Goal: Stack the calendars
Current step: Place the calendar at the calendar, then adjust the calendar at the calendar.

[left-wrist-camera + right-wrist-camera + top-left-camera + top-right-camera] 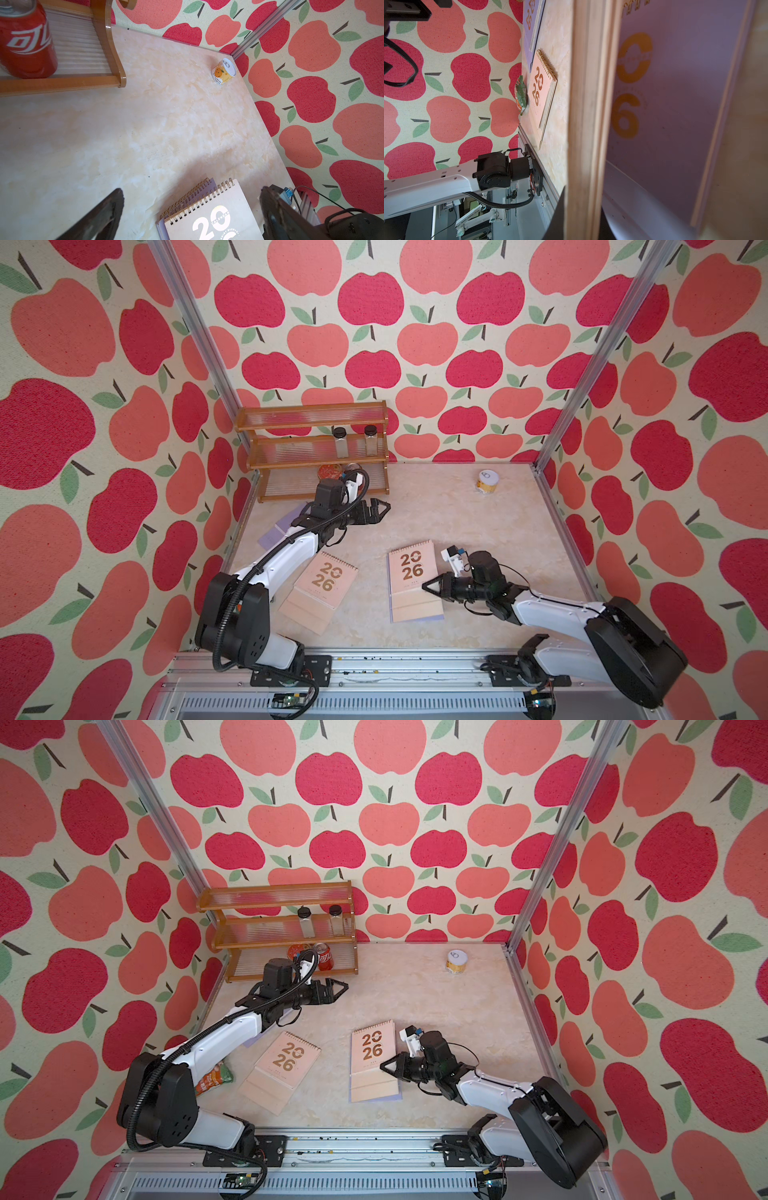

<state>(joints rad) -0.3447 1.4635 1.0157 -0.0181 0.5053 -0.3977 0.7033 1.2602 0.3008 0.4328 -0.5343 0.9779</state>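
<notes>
Pinching the right edge of the top peach calendar [411, 568] with my right tool [425, 585], clenched on it.
It lies on a lavender calendar [415, 619] in the middle of the surface [457, 522]; the second peach calendar [324, 585] lies left of it, the second lavender calendar [274, 533] far left under my left arm [291, 551]. My left tool [381, 512] hangs released, empty.

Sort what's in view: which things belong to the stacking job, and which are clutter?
Job: lone peach calendar; top peach calendar over lavender calendar; far lavender calendar.
Clutter: snack packet; yellow can; cola can; rack; two jars.
</notes>
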